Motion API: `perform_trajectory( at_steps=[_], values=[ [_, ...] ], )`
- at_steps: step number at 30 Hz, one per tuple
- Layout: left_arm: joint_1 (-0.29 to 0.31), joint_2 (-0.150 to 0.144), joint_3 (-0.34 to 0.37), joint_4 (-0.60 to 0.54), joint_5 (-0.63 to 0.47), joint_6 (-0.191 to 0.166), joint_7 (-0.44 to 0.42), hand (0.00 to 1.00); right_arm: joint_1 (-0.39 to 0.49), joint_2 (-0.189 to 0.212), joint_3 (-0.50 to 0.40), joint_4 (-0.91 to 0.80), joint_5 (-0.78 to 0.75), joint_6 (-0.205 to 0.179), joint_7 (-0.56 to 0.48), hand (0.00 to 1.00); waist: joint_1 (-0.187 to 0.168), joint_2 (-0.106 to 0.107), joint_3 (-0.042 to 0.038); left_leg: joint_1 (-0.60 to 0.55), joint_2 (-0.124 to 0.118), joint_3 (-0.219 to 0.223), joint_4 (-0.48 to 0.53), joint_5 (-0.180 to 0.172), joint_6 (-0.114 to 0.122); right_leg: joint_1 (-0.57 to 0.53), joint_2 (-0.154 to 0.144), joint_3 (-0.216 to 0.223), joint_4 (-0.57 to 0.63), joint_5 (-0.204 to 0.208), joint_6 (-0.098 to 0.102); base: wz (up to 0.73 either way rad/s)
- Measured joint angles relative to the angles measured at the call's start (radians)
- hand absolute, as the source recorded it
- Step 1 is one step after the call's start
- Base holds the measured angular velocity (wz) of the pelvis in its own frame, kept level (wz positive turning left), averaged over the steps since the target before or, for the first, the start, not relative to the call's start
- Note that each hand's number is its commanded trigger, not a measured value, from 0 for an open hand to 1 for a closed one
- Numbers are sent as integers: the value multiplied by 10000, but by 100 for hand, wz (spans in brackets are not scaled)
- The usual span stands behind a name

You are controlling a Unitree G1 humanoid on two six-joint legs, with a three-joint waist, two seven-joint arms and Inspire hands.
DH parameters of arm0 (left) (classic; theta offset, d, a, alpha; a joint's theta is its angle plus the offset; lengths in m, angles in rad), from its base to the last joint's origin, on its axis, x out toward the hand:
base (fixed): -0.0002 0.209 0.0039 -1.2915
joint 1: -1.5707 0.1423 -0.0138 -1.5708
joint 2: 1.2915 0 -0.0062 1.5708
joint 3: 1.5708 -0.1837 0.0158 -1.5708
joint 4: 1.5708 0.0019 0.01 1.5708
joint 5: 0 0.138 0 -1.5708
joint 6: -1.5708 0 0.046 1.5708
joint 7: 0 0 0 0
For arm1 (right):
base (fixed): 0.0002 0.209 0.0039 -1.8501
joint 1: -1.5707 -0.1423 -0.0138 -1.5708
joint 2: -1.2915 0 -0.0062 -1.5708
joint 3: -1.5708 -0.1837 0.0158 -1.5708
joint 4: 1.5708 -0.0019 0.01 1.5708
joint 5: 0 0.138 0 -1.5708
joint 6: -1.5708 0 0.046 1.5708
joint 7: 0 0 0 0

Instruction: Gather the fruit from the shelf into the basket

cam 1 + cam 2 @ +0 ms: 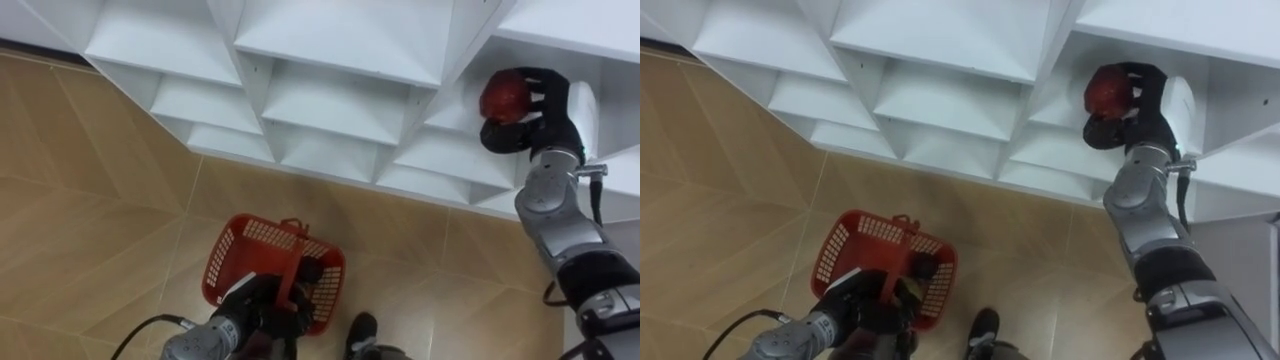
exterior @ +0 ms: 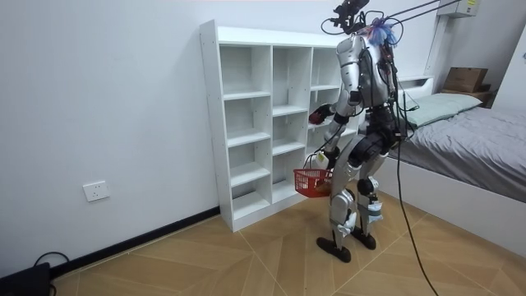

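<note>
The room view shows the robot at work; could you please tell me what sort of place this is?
Most likely a home bedroom: a bed with grey bedding at the room view's right, a white open shelf unit against the wall, and a wood-patterned floor.

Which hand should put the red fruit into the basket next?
Right. The right hand is curled round the red fruit at the shelf; the left hand is busy gripping the handle of the basket lower down.
</note>
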Motion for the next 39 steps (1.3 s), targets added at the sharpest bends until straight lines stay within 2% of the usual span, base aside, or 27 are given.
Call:
perform_trajectory(
  at_steps=[17,24,32,39],
  values=[
    [-1,-27,24,-1,4,-8,-62,100,10,14,-41,-28,395,-56,54,100,66,70,-22,0,-1,0,9,0,0,-1,-4,-1,20,-2,1,0],
    [-38,-58,175,-1,-26,-9,-84,100,33,26,-46,-193,508,-107,422,100,57,76,-25,1,2,8,39,0,0,-8,-10,23,67,-3,2,0],
    [-307,-37,202,378,-592,-62,-82,100,775,41,389,-1574,460,-157,1169,100,-25,100,-39,38,15,12,190,-1,1,52,-26,16,140,-22,1,0],
    [-80,-45,653,500,-593,-97,-80,100,1397,67,317,-1832,455,-321,1619,100,-195,181,-71,382,21,24,169,-5,2,365,-19,47,111,-22,-2,0]
  ],
)
